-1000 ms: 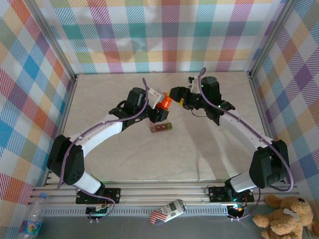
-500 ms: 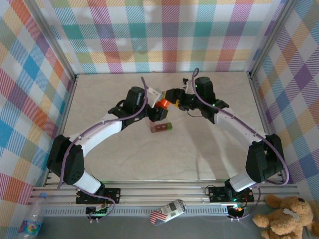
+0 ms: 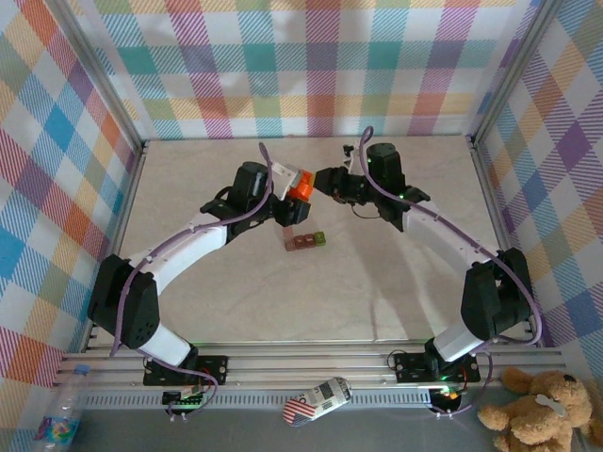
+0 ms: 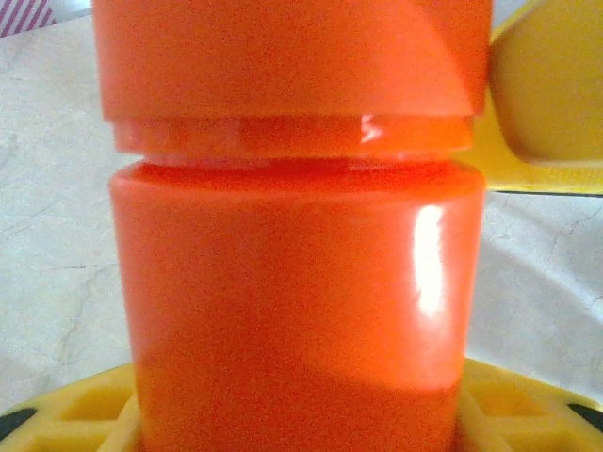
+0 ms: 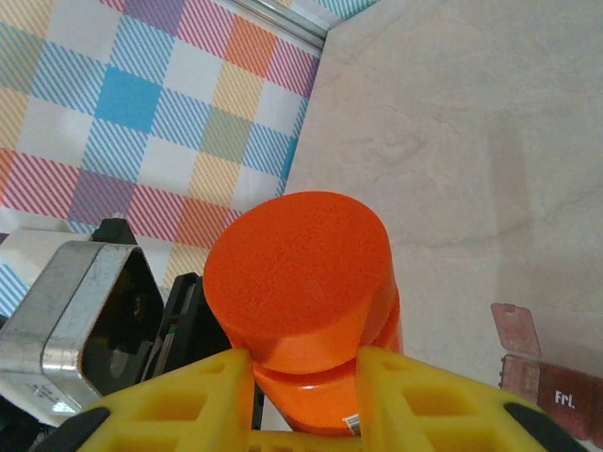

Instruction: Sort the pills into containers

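At mid-table, right tool (image 5: 303, 363) closing at orange bottle (image 3: 300, 187), left tool (image 3: 291, 201) gripping it

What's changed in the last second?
The right gripper moved left and partly closed by the cap of the orange bottle. The left gripper still holds the bottle, shifted slightly left. The pill box stays on the table.

Beige table (image 3: 396, 282) with containers (image 3: 305, 242)
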Action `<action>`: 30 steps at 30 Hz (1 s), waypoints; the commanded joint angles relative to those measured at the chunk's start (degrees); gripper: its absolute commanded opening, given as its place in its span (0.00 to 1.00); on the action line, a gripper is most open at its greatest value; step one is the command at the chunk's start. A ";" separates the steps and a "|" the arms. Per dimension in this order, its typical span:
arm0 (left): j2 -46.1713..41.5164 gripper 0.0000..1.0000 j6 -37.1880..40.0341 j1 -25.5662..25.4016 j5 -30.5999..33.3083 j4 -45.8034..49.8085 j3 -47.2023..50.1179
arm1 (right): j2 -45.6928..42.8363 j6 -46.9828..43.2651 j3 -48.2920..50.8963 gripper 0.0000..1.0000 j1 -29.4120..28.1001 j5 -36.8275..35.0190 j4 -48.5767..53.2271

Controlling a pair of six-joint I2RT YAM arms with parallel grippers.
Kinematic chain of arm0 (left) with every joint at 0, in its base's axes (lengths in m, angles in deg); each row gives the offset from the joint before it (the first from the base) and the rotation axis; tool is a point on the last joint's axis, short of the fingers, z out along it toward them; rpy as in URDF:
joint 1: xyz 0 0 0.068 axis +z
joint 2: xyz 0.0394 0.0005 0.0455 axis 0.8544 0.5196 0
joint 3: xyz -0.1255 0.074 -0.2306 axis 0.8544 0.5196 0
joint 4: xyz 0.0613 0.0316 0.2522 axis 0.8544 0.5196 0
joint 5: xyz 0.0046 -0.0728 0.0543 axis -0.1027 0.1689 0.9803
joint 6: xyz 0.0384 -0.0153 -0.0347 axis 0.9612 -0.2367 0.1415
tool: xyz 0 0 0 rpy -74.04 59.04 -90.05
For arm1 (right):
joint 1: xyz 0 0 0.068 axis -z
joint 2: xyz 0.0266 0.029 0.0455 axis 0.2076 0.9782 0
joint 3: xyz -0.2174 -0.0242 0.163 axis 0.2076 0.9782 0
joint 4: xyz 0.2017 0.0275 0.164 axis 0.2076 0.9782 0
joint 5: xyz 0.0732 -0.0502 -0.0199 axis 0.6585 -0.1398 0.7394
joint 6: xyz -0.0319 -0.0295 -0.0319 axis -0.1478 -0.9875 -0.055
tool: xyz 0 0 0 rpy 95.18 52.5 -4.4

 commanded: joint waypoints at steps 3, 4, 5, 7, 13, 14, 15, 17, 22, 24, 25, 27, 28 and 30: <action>-1.26 0.00 2.64 -1.78 -8.21 -1.06 -2.19 | -1.45 -5.36 4.06 0.32 2.16 2.06 -7.33; -1.21 0.00 2.65 -1.78 -8.24 -0.54 -2.53 | -1.60 -4.61 4.53 0.33 2.93 3.12 -7.95; -1.03 0.00 2.77 -1.78 -8.17 -0.33 -2.64 | -1.92 -3.71 5.06 0.36 3.45 3.60 -8.59; -0.84 0.00 2.86 -1.78 -7.80 -0.30 -2.70 | -3.23 -2.76 5.34 0.45 3.93 3.15 -7.14; -0.19 0.00 2.96 -1.78 -8.29 -0.61 -2.89 | -7.03 -0.51 6.32 0.67 3.93 2.45 -4.74; 0.01 0.00 2.88 -1.78 -8.45 -0.65 -3.00 | -7.23 -0.09 6.37 0.69 3.93 2.48 -4.96; 0.32 0.00 2.78 -1.78 -8.64 -0.69 -3.23 | -7.44 0.32 6.38 0.70 3.93 2.56 -5.16; 0.62 0.00 2.50 -1.78 -9.07 -0.78 -3.47 | -7.29 0.98 6.07 0.72 3.85 2.82 -5.71; 0.87 0.00 1.90 -1.87 -9.47 -1.22 -3.77 | -5.49 2.11 5.23 0.73 3.20 3.01 -6.24; 1.02 0.00 1.85 -1.87 -9.49 -1.06 -3.95 | -4.93 2.23 5.31 0.72 2.76 2.94 -6.60; 1.02 0.00 1.78 -1.87 -9.55 -1.08 -3.99 | -4.67 2.23 5.32 0.73 2.49 2.84 -6.79; 1.01 0.00 1.76 -1.96 -9.64 -0.92 -4.14 | -4.31 2.40 5.40 0.73 2.06 2.83 -7.38; 1.00 0.00 1.80 -1.96 -9.65 -0.87 -4.07 | -4.13 2.36 5.33 0.73 1.83 2.83 -7.60; 1.02 0.00 1.86 -2.02 -9.64 -0.87 -4.07 | -3.94 2.40 5.25 0.73 1.48 2.65 -7.77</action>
